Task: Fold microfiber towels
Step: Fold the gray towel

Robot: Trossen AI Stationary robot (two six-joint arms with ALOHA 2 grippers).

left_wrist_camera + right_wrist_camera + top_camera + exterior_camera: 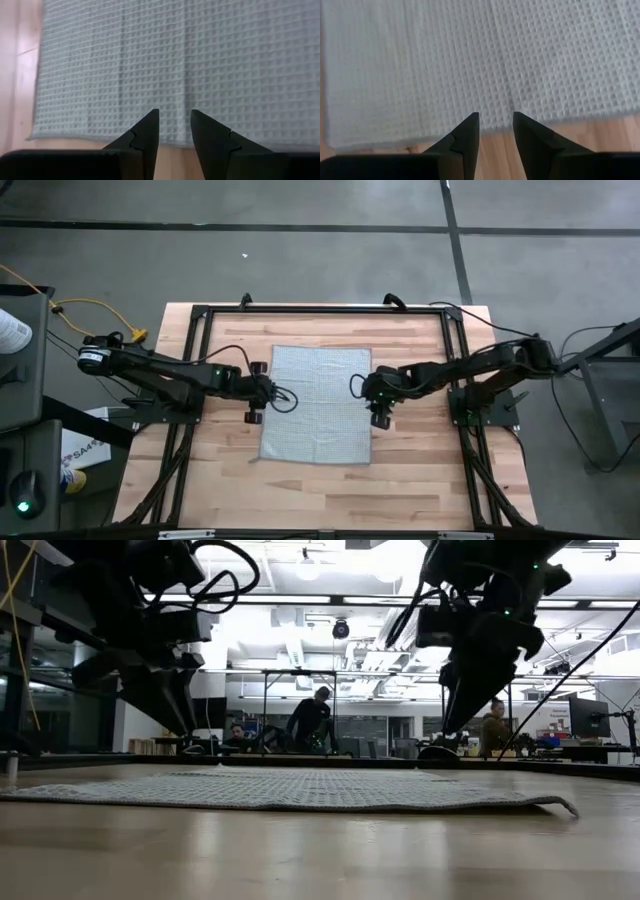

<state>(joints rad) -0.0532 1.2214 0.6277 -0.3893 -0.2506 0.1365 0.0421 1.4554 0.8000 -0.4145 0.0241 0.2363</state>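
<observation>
Towel (pixel 316 405) lies flat and unfolded at the centre of the wooden table (pixel 420 480), one layer, waffle texture, edges roughly square to the frame. In the low view the near right corner lifts slightly off the wood; the rest sits flush.

Left gripper (pixel 262 392) hangs at the towel's 9 o'clock edge, about mid-length. Left wrist view: both fingers apart with a narrow gap, nothing between them, tips poised just over the hem.

Right gripper (pixel 379 394) hangs at the 3 o'clock edge, opposite the left. Right wrist view: same narrow gap, empty, tips over the hem where cloth meets wood.

Low view shows both grippers clear above the cloth, not touching.

Judgement: step in hand is the first pinch, before any fold. Task barely begun.

To do it well:
- Descend straight, one finger on wood and one on cloth, so the hem slides into the gap.
- The present gap looks adequate for one layer; no need to widen.
- Grip both sides level with each other, else the fold skews.
- Lift only enough to clear the table, then carry both edges together.
- Risk: fingers pushing the hem inward and bunching it.
</observation>
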